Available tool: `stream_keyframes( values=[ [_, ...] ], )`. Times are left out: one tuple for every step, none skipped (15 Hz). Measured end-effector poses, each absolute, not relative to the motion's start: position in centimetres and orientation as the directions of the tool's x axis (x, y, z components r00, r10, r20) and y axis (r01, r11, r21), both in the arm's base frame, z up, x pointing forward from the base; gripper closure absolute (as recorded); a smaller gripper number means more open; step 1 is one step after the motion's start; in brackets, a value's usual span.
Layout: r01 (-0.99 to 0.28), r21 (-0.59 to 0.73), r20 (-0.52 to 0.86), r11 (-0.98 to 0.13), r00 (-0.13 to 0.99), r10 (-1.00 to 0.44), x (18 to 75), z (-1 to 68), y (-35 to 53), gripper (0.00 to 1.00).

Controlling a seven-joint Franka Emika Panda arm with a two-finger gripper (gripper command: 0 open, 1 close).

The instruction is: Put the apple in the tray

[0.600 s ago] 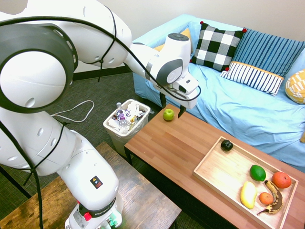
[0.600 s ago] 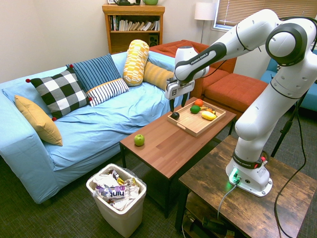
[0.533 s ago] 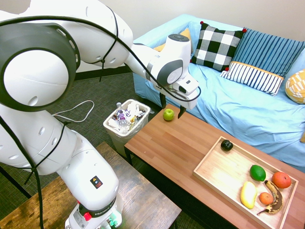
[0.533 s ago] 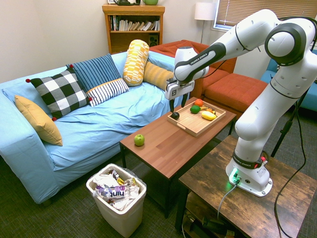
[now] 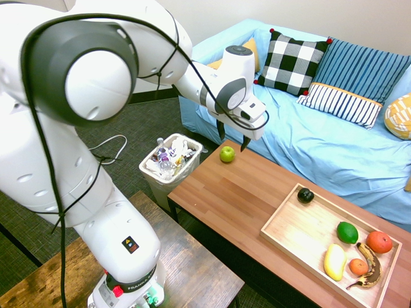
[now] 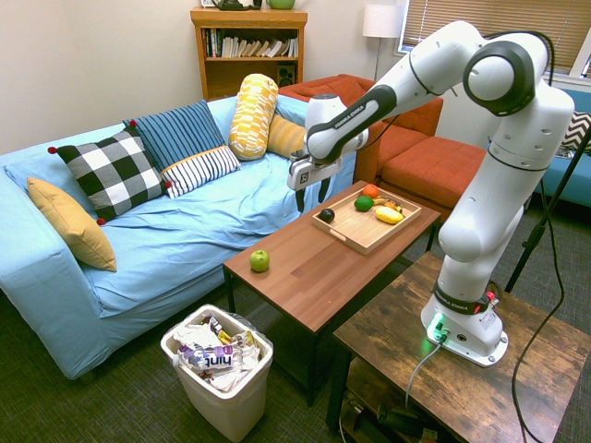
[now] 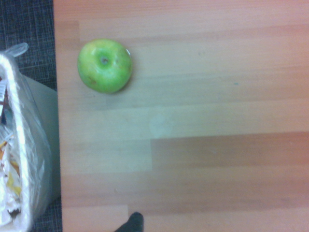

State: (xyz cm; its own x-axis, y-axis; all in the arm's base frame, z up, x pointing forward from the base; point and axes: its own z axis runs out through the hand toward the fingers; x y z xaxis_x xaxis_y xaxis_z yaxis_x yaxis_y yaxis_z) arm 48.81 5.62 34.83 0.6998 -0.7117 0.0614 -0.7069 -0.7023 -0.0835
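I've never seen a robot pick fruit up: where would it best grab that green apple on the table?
Probably from straight above, the open tool closing across the widest middle of the apple. It sits upright, stem dimple up, round and alone near the table's corner, so either side is free.

Looking like a home living room: blue sofa (image 6: 185, 221) with cushions (image 6: 115, 171), bookshelf (image 6: 247, 46), lamp (image 6: 381, 20), coffee table (image 6: 323, 263) below the fingers, wastebasket (image 6: 220, 369) beside it.
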Motion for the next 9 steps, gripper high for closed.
stream_keyframes(
  values=[
    [-0.703, -0.083, 0.061, -0.706, 0.704, -0.708, 50.3, 33.8, 6.6, 0.0],
    [-0.702, -0.081, 0.061, -0.707, 0.705, -0.707, 51.9, 32.4, 7.4, 0.0],
    [-0.702, -0.077, 0.058, -0.708, 0.706, -0.706, 53.4, 30.9, 8.2, 0.0],
    [-0.703, -0.073, 0.049, -0.708, 0.706, -0.706, 54.8, 29.5, 9.0, 0.0],
    [-0.703, -0.075, 0.044, -0.708, 0.707, -0.706, 56.3, 28.4, 9.9, 0.0],
    [-0.7, -0.079, 0.043, -0.71, 0.709, -0.704, 57.7, 27.7, 10.8, 0.0],
    [-0.699, -0.081, 0.044, -0.711, 0.71, -0.703, 59.1, 27.0, 11.6, 0.0],
    [-0.701, -0.076, 0.041, -0.709, 0.708, -0.705, 60.3, 26.3, 12.2, 0.0],
    [-0.706, -0.066, 0.035, -0.705, 0.705, -0.709, 61.6, 25.3, 12.6, 0.0]
  ],
)
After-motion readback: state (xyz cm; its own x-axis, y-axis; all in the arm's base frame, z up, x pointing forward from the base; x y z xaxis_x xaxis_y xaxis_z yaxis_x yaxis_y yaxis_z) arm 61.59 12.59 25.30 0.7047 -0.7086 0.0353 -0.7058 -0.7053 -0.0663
